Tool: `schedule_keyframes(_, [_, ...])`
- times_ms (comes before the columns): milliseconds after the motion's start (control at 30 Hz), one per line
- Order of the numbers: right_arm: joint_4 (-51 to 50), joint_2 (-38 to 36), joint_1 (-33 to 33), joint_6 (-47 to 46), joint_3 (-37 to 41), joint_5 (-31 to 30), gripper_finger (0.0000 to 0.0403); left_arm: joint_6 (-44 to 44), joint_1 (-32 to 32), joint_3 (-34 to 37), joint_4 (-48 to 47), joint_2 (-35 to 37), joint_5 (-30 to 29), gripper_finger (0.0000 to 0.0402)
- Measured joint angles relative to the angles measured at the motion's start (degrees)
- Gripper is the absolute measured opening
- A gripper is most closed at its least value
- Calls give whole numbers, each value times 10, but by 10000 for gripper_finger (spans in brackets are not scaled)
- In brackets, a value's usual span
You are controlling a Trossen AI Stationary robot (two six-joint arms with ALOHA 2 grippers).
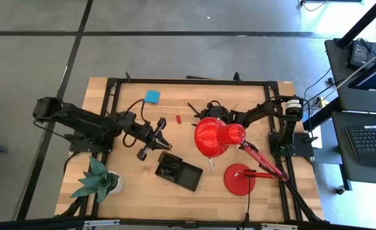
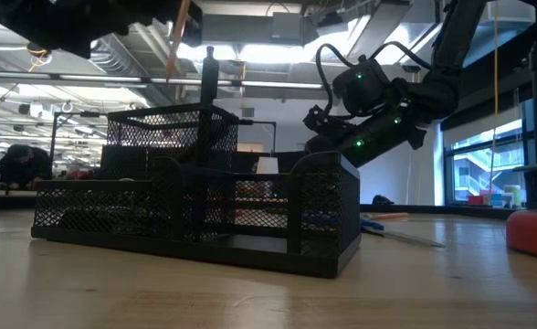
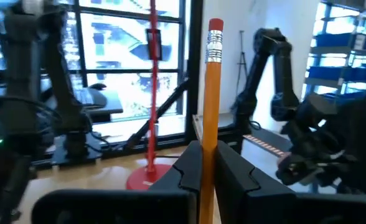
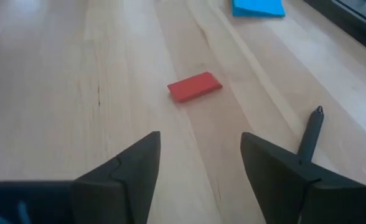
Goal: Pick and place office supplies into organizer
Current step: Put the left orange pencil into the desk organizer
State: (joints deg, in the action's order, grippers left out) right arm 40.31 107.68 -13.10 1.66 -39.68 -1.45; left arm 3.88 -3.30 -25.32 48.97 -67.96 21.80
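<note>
Gripping one wooden pencil point(image 3: 211, 118), my left end effector point(image 1: 157, 135) has its two dark fingers point(image 3: 188, 171) pressed together on the shaft; the pencil stands upright, with its metal ferrule and red eraser at the top. From above, this end effector sits just beside the organizer point(image 1: 179, 170), off its upper-left corner. In the low view the pencil shows as a thin orange stick above the organizer's tall cup.

My right end effector point(image 4: 198, 163) has its fingers spread wide and clamps nothing. It hovers over bare desk point(image 1: 252, 96), beyond the organizer and partly under the lamp shade point(image 1: 217, 136) as I see it from above.

Counted items: one organizer, a black wire-mesh tray with low rectangular compartments and one taller mesh cup; dark small items lie in one compartment, too small to tell apart. One flat red rectangular piece point(image 4: 195, 86) lies on the desk ahead of the right end effector, on the far side from the organizer. One blue square sticky-note pad point(image 1: 152, 96) lies farther still from the organizer. One thin black pen point(image 4: 310, 134) lies beside the right fingers.

One glossy red lamp with a round base point(image 1: 239, 179) stands beside the organizer; one green paper plant point(image 1: 97, 179) stands on the organizer's other side. Desk surface: pale wood with grain.
</note>
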Motion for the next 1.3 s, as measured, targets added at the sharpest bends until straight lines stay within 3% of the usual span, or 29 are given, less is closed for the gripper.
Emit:
schedule_keyframes(267, [7, 0, 0, -14, 0, 0, 225, 2, -36, 0, 6, -61, -88, 16])
schedule_keyframes(1000, [6, 0, 0, -15, 0, 0, 225, 76, -68, 0, 31, -206, -103, 17])
schedule_keyframes(1300, [6, 0, 0, -15, 0, 0, 225, 90, -67, 0, 7, -219, -103, 17])
